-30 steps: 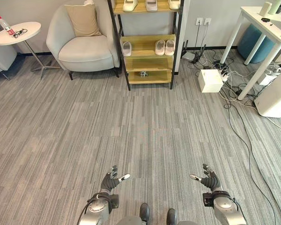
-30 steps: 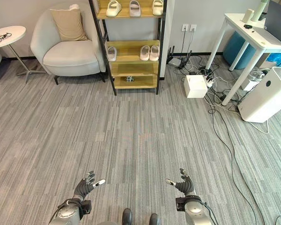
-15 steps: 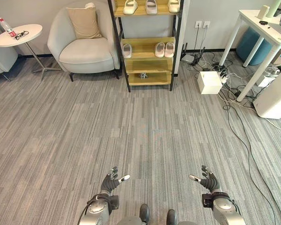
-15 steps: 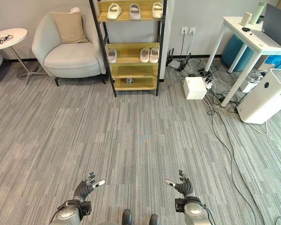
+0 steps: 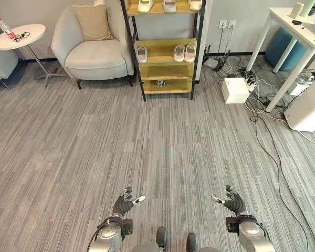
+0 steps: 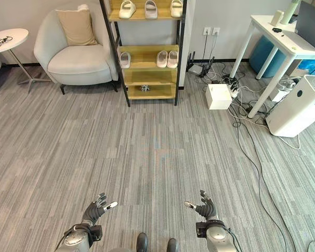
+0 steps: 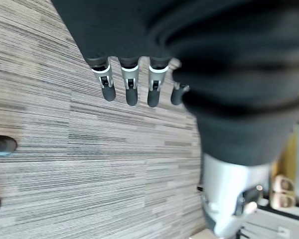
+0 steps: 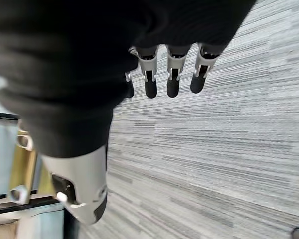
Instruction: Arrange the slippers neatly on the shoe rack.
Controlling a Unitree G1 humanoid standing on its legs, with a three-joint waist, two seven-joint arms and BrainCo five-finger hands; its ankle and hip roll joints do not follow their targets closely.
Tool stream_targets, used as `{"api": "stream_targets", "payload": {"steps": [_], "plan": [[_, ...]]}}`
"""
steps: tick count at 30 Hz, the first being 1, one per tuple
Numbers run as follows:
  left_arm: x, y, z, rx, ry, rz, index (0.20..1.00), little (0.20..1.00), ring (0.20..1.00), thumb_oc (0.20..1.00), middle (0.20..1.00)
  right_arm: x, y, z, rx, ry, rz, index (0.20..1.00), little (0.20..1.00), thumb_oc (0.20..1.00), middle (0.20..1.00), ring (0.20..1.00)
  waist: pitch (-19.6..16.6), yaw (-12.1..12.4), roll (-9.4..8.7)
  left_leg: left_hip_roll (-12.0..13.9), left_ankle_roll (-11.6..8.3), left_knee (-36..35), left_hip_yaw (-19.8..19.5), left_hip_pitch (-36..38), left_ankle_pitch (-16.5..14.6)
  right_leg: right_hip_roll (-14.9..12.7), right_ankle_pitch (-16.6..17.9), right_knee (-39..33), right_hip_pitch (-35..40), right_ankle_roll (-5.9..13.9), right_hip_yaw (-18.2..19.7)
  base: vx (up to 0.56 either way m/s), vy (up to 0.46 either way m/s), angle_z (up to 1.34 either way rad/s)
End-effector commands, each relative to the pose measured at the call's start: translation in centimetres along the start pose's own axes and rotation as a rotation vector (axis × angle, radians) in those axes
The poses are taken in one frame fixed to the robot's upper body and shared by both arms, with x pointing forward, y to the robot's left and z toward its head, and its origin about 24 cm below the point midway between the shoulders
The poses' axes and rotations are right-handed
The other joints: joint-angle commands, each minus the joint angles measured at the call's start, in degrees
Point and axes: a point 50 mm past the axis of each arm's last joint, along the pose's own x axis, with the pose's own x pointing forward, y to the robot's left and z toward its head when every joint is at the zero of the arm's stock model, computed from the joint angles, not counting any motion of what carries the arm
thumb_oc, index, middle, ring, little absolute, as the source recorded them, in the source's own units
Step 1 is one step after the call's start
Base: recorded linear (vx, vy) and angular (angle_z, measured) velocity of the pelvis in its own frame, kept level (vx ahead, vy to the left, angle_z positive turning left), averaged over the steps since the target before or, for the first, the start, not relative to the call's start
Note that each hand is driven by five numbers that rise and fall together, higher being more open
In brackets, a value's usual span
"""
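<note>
- Left eye view: the left hand (image 5: pixel 124 204) and the right hand (image 5: pixel 233 202) hovered high over the grey striped carpet (image 5: pixel 147 142), fingers spread, holding nothing. Well ahead stood the black-framed wooden shoe rack (image 5: pixel 165 50), with pale slippers (image 5: pixel 184 53) on its middle shelf and top shelf.
- Right eye view: a beige armchair (image 6: pixel 76 55) stood just beside the rack.
- Wrist views: each hand's fingers (image 7: pixel 130 87) hung straight and empty.

The shoe rack (image 5: pixel 166 47) runs off the top edge, so I see just the top-shelf slippers (image 5: pixel 168 5) partly. A small dark object (image 5: pixel 160 82) on the bottom shelf is too small to identify.
</note>
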Motion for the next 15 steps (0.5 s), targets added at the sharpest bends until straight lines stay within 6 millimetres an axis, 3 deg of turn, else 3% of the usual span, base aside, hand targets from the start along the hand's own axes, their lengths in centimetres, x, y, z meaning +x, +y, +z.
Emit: {"api": "stream_targets", "payload": {"steps": [1, 5, 9, 12, 13, 15], "plan": [[0.6, 0.6, 3.8, -0.005, -0.158, 0.015, 1.0, 1.0, 1.0, 1.0, 1.0, 0.7, -0.5, 3.0, 0.005, -0.126, -0.015, 1.0, 1.0, 1.0, 1.0, 1.0, 2.1, 0.5, -1.88, 2.9, -2.86, -0.4, -3.1, 2.0, -7.0, -7.2, -4.6, 0.1, 1.2, 7.02, 0.9, 0.01, 0.044, -0.05], [0.5, 1.2, 6.7, 0.05, -0.292, 0.042, 1.0, 1.0, 1.0, 1.0, 1.0, 1.0, -1.2, 4.1, 0.015, -0.17, -0.056, 1.0, 1.0, 1.0, 1.0, 1.0, 3.9, 1.0, -2.54, 2.1, -2.07, -0.4, -3.1, 0.8, -7.1, -8.1, -4.3, 0.1, 0.6, 7.64, 1.0, 0.02, 0.13, -0.04], [0.5, 1.8, 8.1, 0.087, -0.346, 0.07, 1.0, 1.0, 1.0, 1.0, 1.0, 1.1, -1.4, 4.7, 0.012, -0.19, -0.08, 1.0, 1.0, 1.0, 1.0, 1.0, 6.0, 0.8, -2.87, 1.0, -0.26, 2.0, -2.7, -1.1, -8.6, -9.7, -5.1, 13.9, -7.4, 9.73, 1.6, -0.04, 0.164, -0.08], [0.7, 1.7, 8.7, 0.097, -0.361, 0.078, 1.0, 1.0, 1.0, 1.0, 1.0, 1.1, -1.4, 4.5, 0.011, -0.181, -0.09, 1.0, 1.0, 1.0, 1.0, 1.0, 7.9, -0.1, -2.23, 1.4, 0.51, 2.3, -2.2, -0.2, -9.4, -10.8, -1.9, 25.5, -12.6, 11.34, 1.4, 0.02, 0.123, -0.14], [0.8, 1.7, 8.7, 0.094, -0.361, 0.083, 1.0, 1.0, 1.0, 1.0, 1.0, 1.0, -1.2, 4.2, 0.016, -0.171, -0.088, 1.0, 1.0, 1.0, 1.0, 1.0, 8.2, -0.3, -1.96, 1.7, 0.49, 2.2, -2.3, 0.5, -9.7, -11.0, -1.8, 28.1, -14.2, 11.06, 1.2, 0.15, 0.058, 0.1], [0.9, 1.4, 9.2, 0.076, -0.379, 0.083, 1.0, 1.0, 1.0, 1.0, 1.0, 0.9, -1.2, 3.9, 0.032, -0.159, -0.097, 1.0, 1.0, 1.0, 1.0, 1.0, 8.3, -0.6, -2.03, 1.8, 0.22, 1.2, -2.3, 2.9, -10.6, -11.5, -1.9, 26.5, -15.6, 10.35, -0.6, 0.19, 0.012, 0.09]]}}
